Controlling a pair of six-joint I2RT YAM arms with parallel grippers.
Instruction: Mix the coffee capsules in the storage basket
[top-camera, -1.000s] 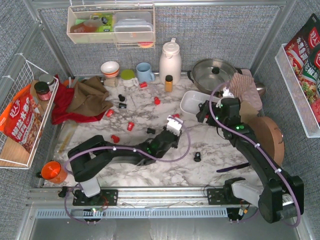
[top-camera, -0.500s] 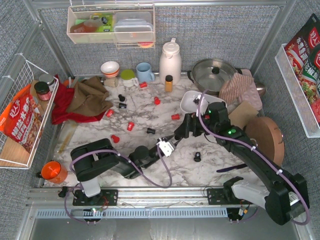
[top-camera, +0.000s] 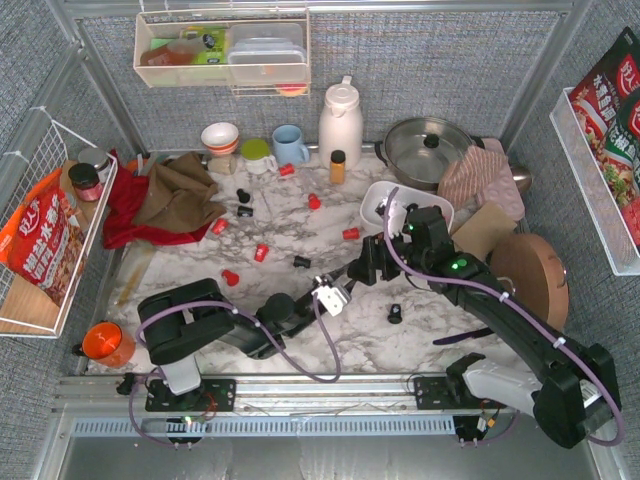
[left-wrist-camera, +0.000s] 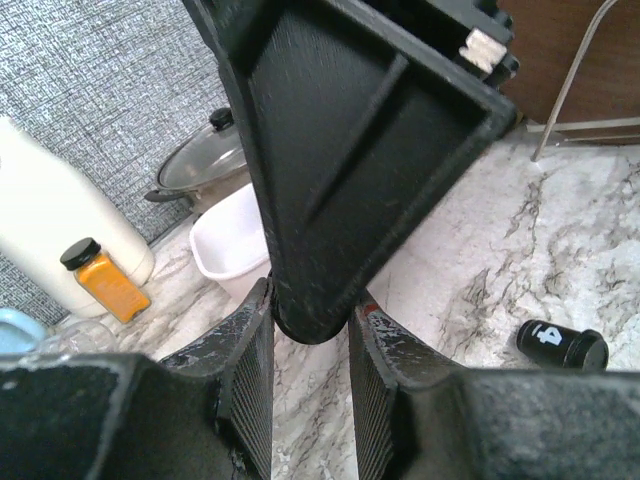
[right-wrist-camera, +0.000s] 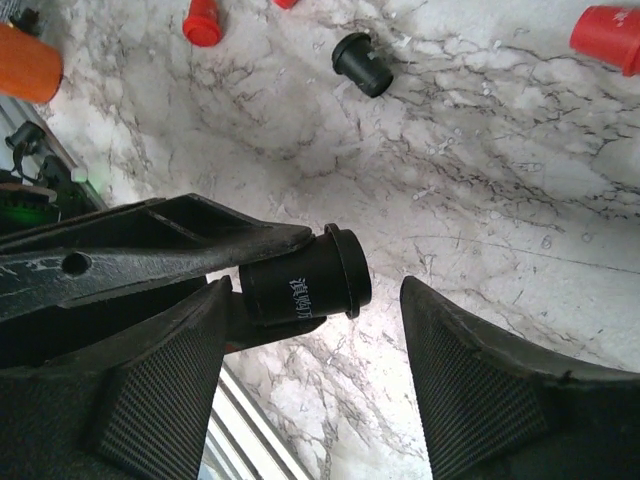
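black capsule (right-wrist-camera: 300, 288) half buried in left claw (top-camera: 338, 288), right claw (right-wrist-camera: 315, 300) straddling it

White storage basket (top-camera: 376, 197): shallow, rounded corners, right of centre on the bench, near side hidden by an arm. Coffee capsules (top-camera: 261, 252) lie scattered on the marble outside it, mostly to its left: six red, four black. One more black capsule (right-wrist-camera: 300, 287) lies sideways, pinched in the left gripper (left-wrist-camera: 310, 325) fingers.

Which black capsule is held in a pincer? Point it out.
The black capsule with white lettering, clamped in the left pincer between the right pincer's open fingers. The other black capsules lie loose on the marble table.
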